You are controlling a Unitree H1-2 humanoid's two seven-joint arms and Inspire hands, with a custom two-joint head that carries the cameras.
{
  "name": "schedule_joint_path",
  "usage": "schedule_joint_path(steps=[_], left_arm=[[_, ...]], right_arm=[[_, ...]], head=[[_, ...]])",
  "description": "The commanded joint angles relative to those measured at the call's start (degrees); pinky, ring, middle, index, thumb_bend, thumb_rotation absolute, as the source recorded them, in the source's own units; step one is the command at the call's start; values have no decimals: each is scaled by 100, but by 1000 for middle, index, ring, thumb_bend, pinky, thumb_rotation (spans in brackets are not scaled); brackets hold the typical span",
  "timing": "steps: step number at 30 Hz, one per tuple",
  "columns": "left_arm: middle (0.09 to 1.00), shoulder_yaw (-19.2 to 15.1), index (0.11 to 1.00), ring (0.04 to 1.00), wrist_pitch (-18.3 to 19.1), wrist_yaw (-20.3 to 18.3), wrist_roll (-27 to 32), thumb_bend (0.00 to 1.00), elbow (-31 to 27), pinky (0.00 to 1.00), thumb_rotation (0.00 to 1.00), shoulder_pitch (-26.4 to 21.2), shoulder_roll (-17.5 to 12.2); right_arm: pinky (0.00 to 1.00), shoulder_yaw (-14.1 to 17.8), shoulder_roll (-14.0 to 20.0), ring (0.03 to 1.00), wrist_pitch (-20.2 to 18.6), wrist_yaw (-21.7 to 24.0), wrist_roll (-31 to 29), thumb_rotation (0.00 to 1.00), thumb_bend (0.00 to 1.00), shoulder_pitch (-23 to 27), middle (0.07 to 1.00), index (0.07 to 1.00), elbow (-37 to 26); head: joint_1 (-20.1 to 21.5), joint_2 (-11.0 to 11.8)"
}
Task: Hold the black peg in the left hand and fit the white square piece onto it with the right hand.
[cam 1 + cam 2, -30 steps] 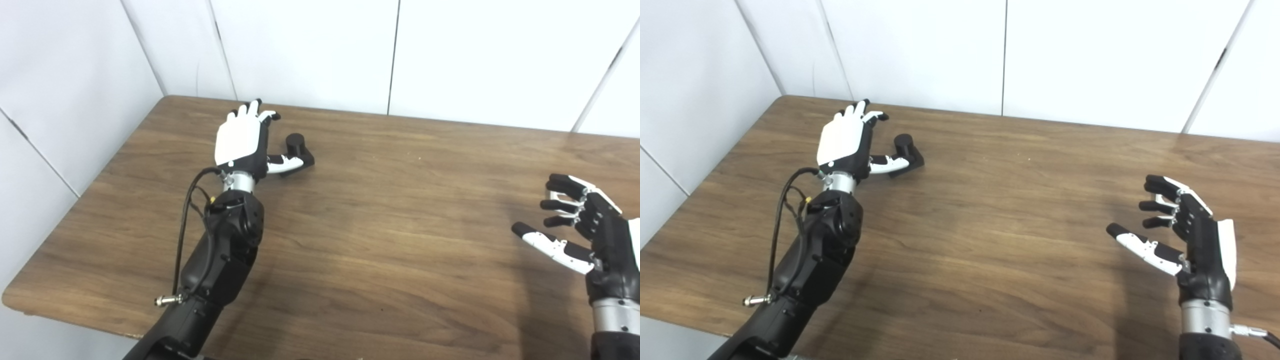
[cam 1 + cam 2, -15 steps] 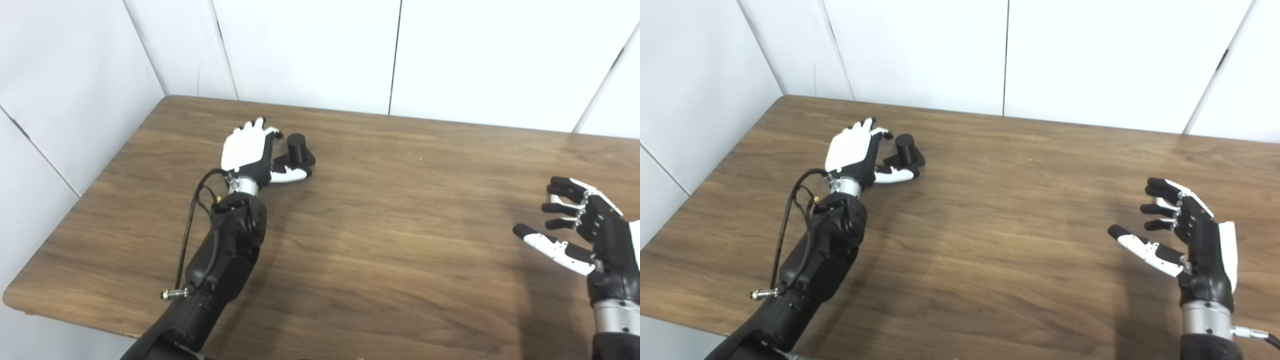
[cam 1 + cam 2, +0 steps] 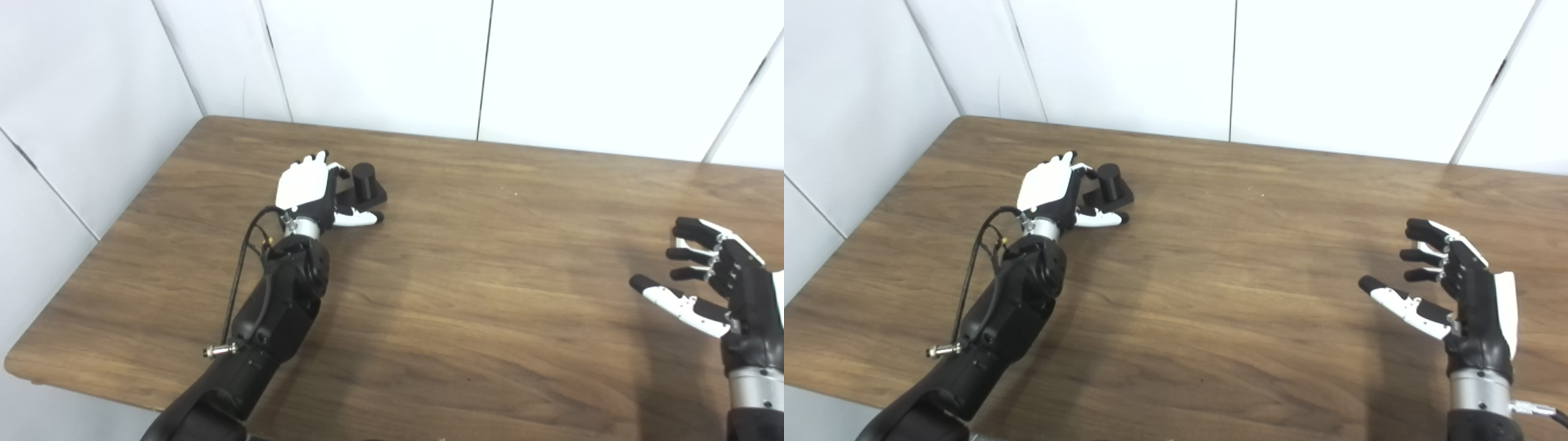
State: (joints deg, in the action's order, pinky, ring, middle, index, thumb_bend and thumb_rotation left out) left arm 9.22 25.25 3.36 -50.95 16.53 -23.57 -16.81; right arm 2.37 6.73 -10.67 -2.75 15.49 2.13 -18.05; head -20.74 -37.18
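Observation:
The black peg (image 3: 365, 182), a short cylinder on a square black base, rests on the brown table (image 3: 478, 257) at the back left. My left hand (image 3: 309, 193) lies against its left side, fingers behind the base and thumb in front of it, still spread apart and not closed on it. My right hand (image 3: 716, 282) hovers open over the table's right side, fingers spread, holding nothing. The white square piece is not visible in either view.
White wall panels (image 3: 380, 61) stand behind the table and along its left side. A black cable (image 3: 236, 275) loops off my left forearm. The table's near edge (image 3: 92, 392) runs along the bottom left.
My left hand has come down and moved right, from raised beside the peg to low with fingers and thumb on either side of its base. My right hand has barely moved.

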Motion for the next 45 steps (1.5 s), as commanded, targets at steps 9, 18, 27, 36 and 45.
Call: schedule_joint_path(steps=[9, 18, 27, 36, 45], left_arm=[[952, 29, 597, 1000, -172, 245, 348, 696, 190, 1000, 383, -206, -172], [894, 129, 526, 967, -122, 279, 431, 648, 83, 1000, 295, -184, -232], [878, 160, 510, 956, -130, 250, 531, 675, 30, 1000, 279, -174, -267], [886, 303, 490, 961, -324, -24, 673, 534, -193, 1000, 108, -70, -391], [920, 367, 489, 999, -714, -310, 1032, 523, -551, 1000, 73, 104, -514]], right_arm=[[519, 26, -20, 645, 91, -58, 39, 0, 656, 60, 737, 728, -302], [534, 56, -12, 649, -5, -46, 45, 0, 644, 83, 742, 728, -324], [538, 61, -12, 649, -19, -53, 62, 0, 636, 100, 740, 729, -319], [523, 69, -20, 643, 51, -57, 15, 0, 632, 124, 744, 724, -280], [526, 54, -9, 639, 52, -77, 79, 0, 634, 108, 731, 719, -252]], head=[[-20, -42], [-25, -76], [-12, -102], [42, -115], [25, -114]])
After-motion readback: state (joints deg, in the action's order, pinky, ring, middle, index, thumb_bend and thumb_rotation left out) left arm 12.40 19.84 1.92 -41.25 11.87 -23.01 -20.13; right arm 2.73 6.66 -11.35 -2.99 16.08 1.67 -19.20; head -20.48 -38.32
